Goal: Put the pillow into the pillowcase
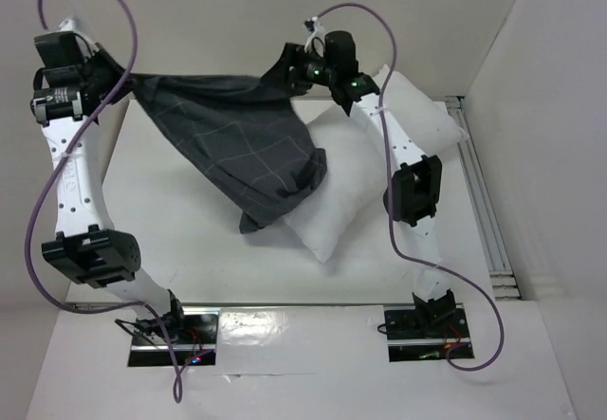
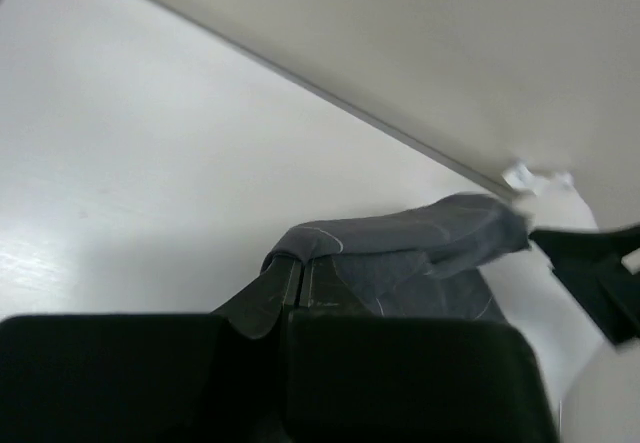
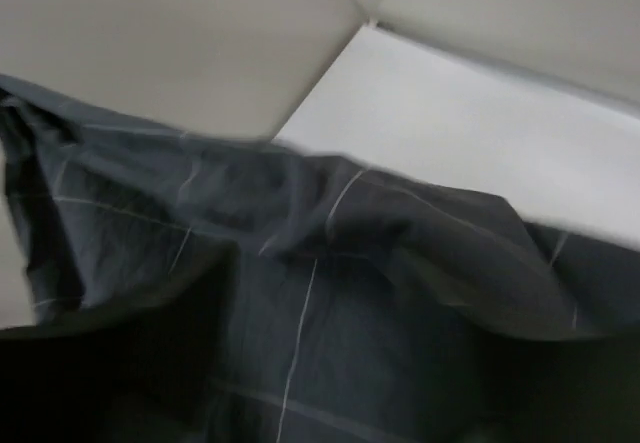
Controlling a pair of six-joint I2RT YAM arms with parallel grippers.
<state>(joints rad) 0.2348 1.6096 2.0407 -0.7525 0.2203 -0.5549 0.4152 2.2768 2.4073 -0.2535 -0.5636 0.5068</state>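
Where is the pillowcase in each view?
Top external: pillowcase upper centre, slung between left gripper and right gripper, its low end draped on the pillow.
Left wrist: lower centre, pinched in the left gripper's shut jaws.
Right wrist: fills the lower half.
Shared landmark: the white table behind the cloth.

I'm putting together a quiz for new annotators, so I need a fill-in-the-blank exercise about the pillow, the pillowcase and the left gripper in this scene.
1. The pillowcase is dark grey with a thin light ____ of lines.
2. The left gripper is shut on the ____.
3. The pillow, lying on the table, is plain ____.

Missing words: grid; pillowcase; white.
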